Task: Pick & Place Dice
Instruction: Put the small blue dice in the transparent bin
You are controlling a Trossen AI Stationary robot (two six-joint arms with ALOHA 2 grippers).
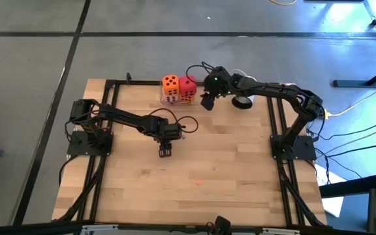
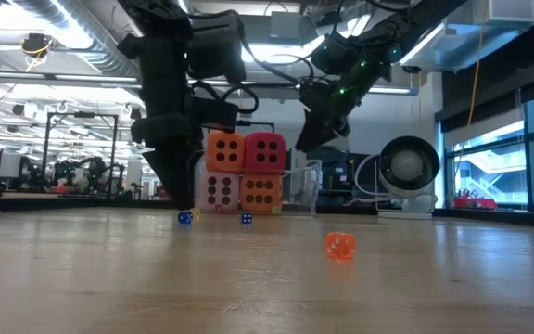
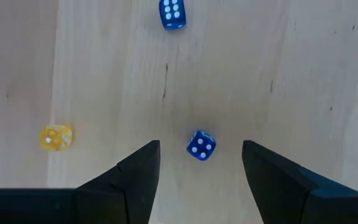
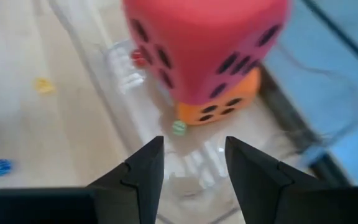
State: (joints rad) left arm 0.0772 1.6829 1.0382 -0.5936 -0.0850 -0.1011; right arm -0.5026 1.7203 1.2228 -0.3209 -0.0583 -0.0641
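Wooden table point(image 1: 227, 163) seen from above w/ two dark robot arms. Four big dice sit stacked two-on-two in a clear tray point(image 2: 299, 190) at the far edge: orange die point(image 2: 224, 153) and red die point(image 2: 264, 153) on top, pale pink die point(image 2: 218, 191) and second orange die point(image 2: 260, 192) below.

Right gripper point(image 1: 207, 102) hangs just beside the stack on the red die's side, fingers spread apart, holding nothing; its wrist cam looks straight at the red die over the orange one.

Left gripper point(image 1: 165, 152) hangs over mid-table, fingers apart & empty, w/ a tiny blue die point(image 3: 201, 145) between them on the wood. Another blue one point(image 3: 172, 13) and a small yellow one point(image 3: 56, 137) lie nearby; a small orange one point(image 2: 339, 245) lies apart, toward the front.

Step, by my read: big dice look already placed; right arm is either just clear of the stack or about to reach in. Next move likely needs a careful approach so the top dice aren't knocked.
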